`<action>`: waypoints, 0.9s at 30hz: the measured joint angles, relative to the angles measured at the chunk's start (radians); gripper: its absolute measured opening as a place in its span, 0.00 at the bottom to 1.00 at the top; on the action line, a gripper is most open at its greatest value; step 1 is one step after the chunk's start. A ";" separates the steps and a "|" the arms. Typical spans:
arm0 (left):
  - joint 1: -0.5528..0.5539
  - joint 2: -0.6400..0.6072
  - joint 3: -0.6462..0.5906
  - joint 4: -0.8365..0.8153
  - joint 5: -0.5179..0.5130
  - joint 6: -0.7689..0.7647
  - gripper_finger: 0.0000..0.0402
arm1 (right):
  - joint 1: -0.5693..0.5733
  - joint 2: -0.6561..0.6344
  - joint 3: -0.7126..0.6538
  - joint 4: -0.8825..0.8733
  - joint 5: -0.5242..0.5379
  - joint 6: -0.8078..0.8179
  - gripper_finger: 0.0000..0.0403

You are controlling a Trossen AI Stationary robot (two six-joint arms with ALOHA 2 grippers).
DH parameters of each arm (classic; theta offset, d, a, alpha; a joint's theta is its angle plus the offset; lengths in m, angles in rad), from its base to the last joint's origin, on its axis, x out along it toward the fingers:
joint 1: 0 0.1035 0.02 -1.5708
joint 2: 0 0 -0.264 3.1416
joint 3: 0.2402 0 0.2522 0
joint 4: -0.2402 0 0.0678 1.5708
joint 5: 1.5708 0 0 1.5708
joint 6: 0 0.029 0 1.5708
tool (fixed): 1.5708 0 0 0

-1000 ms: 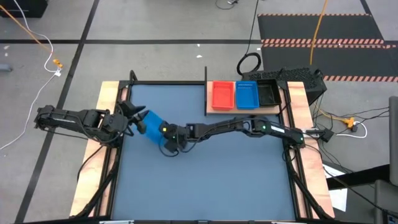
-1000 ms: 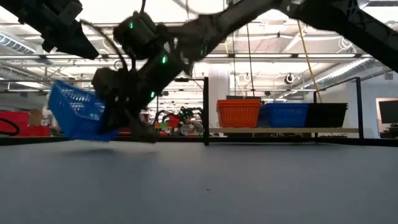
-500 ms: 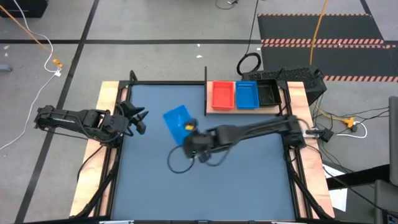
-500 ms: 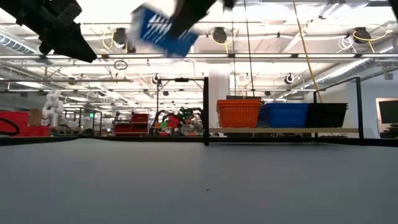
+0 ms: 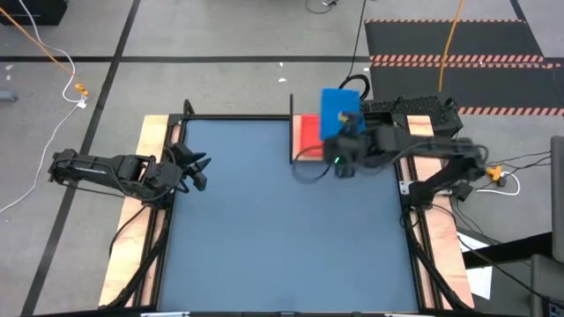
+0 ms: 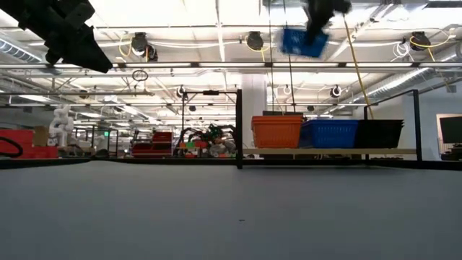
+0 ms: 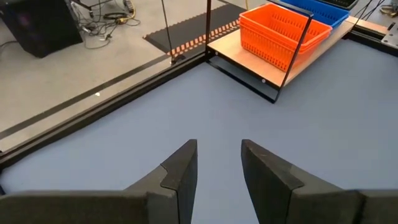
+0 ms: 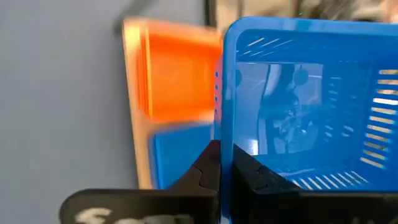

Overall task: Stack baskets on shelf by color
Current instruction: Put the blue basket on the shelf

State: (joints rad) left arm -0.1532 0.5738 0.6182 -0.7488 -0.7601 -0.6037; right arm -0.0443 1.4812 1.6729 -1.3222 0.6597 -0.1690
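Right gripper [image 5: 345, 132] has swung from mid-tabletop to above the shelf [image 5: 304, 156], jaws clamped on the wall of a blue basket [image 5: 339, 110]. It hangs high over the blue stack [image 6: 328, 133], between the red-orange stack [image 6: 276, 131] and the black one [image 6: 380, 133]. I judge lowering onto blue comes next. Left gripper [image 5: 196, 169] waits at the tabletop's left edge, jaws narrowly parted, empty.

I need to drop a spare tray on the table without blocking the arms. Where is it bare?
The blue tabletop is bare between the left gripper at its left edge and the shelf at the far right corner. It is crowded at the shelf: the right gripper holds a blue basket above the orange basket and the others.
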 joint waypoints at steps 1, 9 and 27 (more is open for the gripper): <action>0.000 0.000 0.000 -0.001 0.000 0.001 0.32 | -0.033 -0.037 -0.064 0.024 -0.029 -0.001 0.00; 0.000 0.000 0.000 0.017 -0.008 0.022 0.32 | -0.225 -0.188 -0.445 0.282 -0.260 -0.194 0.00; 0.001 0.002 0.000 0.020 -0.019 0.018 0.32 | -0.357 -0.191 -0.550 0.334 -0.378 -0.266 0.00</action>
State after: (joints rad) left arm -0.1520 0.5756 0.6182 -0.7288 -0.7788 -0.5861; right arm -0.4011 1.2903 1.1225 -0.9878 0.2817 -0.4347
